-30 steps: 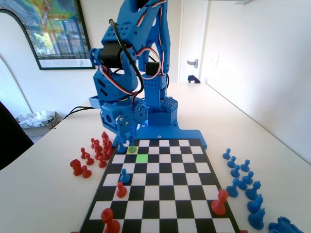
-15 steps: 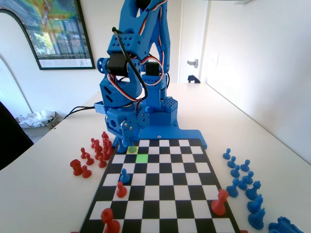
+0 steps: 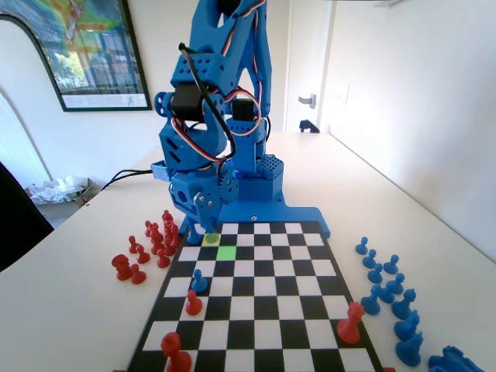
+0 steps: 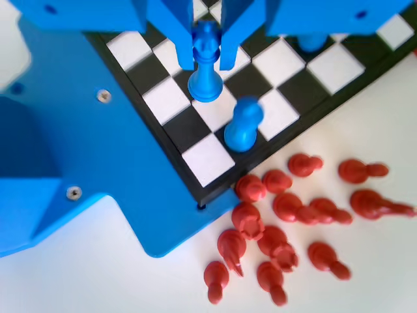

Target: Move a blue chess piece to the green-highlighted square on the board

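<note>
Straddling the blue chess piece [image 4: 206,62], upright near the board's [image 4: 169,130] corner by the arm base, the tool [image 4: 207,55] sits narrow with jaws flanking its top, contact unclear, and the green-highlighted square [image 3: 226,252] lies one row further out.

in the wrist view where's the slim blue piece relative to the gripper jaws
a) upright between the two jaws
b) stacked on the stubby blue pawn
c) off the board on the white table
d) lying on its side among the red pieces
a: in the wrist view the slim blue chess piece stands upright on the board with its top between the two jaws of the gripper, apart from the stubby blue pawn beside it.
</note>
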Motion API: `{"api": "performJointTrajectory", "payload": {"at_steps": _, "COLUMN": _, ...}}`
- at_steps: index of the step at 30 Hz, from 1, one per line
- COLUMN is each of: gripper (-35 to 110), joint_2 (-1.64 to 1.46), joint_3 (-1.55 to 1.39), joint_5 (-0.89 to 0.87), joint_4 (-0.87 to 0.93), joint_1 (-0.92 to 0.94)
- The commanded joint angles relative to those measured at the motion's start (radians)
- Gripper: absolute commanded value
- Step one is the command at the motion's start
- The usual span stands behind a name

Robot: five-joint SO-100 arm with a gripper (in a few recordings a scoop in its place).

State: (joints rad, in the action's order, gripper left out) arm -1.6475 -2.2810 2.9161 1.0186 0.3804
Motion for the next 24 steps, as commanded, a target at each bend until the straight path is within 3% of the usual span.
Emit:
{"api": "performJointTrajectory", "payload": {"at_steps": 1, "gripper": 1, "joint_2": -0.025, "joint_3": 0.107, "joint_5": 0.130, "joint_4": 0.107, "joint_1": -0.032}}
{"api": "performJointTrajectory", "payload": {"at_steps": 10, "gripper": 1, "joint_2": 0.014, "joint_3": 0.120, "joint_5": -0.064, "joint_4": 0.035, "joint_1": -0.132}}
{"api": "performJointTrajectory", "payload": {"at_steps": 24, "gripper": 1, "joint_2": 0.020, "joint_3": 0.021, "joint_5": -0.094, "joint_4": -0.140, "joint_1": -0.130}}
